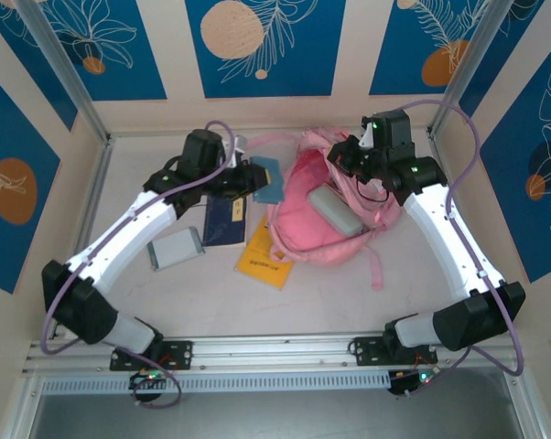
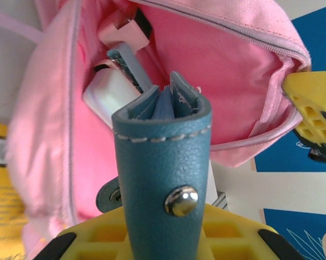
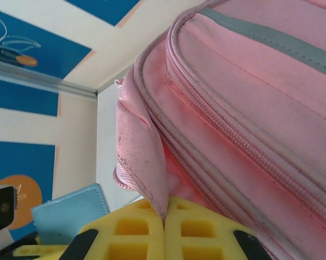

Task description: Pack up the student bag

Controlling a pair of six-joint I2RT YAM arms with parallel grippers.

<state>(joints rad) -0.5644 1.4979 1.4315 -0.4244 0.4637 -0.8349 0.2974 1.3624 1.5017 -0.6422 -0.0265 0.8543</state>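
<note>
The student bag lies open on the table, pink, with a grey-white case inside. My left gripper is shut on a blue leather pouch with a metal snap, held just left of the bag's mouth. In the left wrist view the pouch stands upright between the yellow fingers, pointing into the bag's pink interior. My right gripper is shut on the bag's upper rim. In the right wrist view its fingers pinch a fold of pink fabric.
A dark blue booklet, a yellow booklet and a grey box lie on the table left of the bag. A pink strap trails toward the near right. Frame posts and walls border the table.
</note>
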